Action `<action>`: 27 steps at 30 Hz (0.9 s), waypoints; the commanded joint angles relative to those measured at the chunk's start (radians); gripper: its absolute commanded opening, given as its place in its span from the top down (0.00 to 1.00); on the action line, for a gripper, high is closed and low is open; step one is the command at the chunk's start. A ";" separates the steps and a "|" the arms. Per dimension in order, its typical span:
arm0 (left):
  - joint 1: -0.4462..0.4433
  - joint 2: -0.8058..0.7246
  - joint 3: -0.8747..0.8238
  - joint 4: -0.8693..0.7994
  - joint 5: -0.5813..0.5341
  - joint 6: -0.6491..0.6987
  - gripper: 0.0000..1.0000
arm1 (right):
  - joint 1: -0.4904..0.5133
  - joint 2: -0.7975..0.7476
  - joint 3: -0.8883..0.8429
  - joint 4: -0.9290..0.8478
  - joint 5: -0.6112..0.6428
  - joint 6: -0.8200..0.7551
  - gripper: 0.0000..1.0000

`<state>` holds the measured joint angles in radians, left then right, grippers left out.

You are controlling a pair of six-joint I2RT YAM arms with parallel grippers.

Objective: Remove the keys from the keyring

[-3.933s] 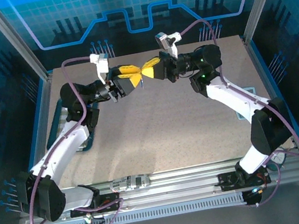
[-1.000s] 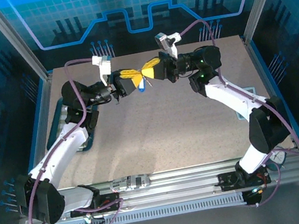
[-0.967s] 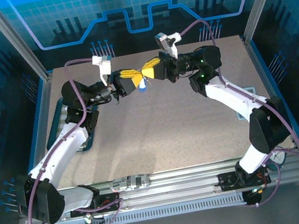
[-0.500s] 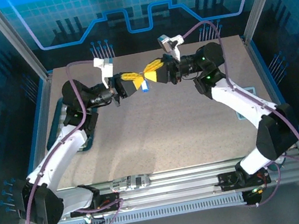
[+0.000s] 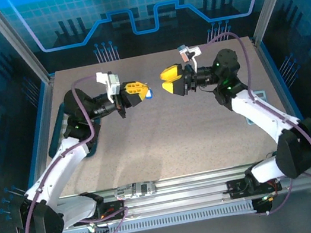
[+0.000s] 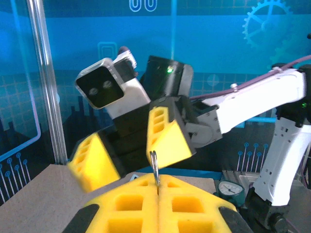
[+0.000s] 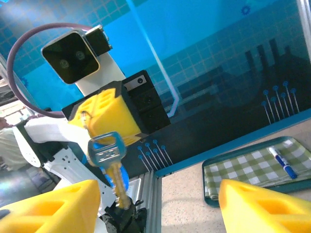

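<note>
My left gripper (image 5: 137, 87) is held up over the far middle of the table, shut on the keyring (image 6: 154, 167). The thin metal loop stands up out of the seam between its yellow fingers (image 6: 121, 204). From that gripper hang the keys (image 7: 108, 151), blue-headed with a pale centre and a brassy blade; they appear as a small blue speck, the keys (image 5: 148, 94), from above. My right gripper (image 5: 168, 81) faces the left one across a short gap, open, with nothing between its yellow fingers (image 7: 53, 208). It does not touch the keys.
A dark tray (image 7: 209, 182) with a green checked cloth and a blue pen (image 7: 282, 162) lies on the table's left side, under my left arm (image 5: 66, 156). Blue enclosure walls and metal posts (image 5: 16, 44) ring the speckled table (image 5: 172, 143).
My right gripper has opened and pulled back to the right, away from the left one. The left gripper has closed on the keyring, with the keys dangling from it.
</note>
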<state>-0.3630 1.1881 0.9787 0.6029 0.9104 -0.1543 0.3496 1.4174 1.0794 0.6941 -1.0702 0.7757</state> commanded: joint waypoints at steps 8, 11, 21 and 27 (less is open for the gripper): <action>-0.005 0.083 0.005 0.293 0.142 -0.124 1.00 | 0.068 0.223 0.062 0.727 -0.100 0.548 0.27; -0.005 0.085 0.005 0.298 0.149 -0.127 1.00 | 0.085 0.233 0.080 0.728 -0.110 0.555 0.33; -0.005 0.082 -0.002 0.289 0.141 -0.090 1.00 | 0.121 0.258 0.133 0.728 -0.174 0.622 0.49; 0.000 0.065 -0.021 0.284 0.112 -0.068 1.00 | 0.123 0.231 0.111 0.729 -0.176 0.619 0.41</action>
<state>-0.3630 1.2694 0.9764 0.8665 1.0451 -0.2554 0.4500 1.6650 1.1835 1.3712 -1.2179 1.3884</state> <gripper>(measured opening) 0.051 0.586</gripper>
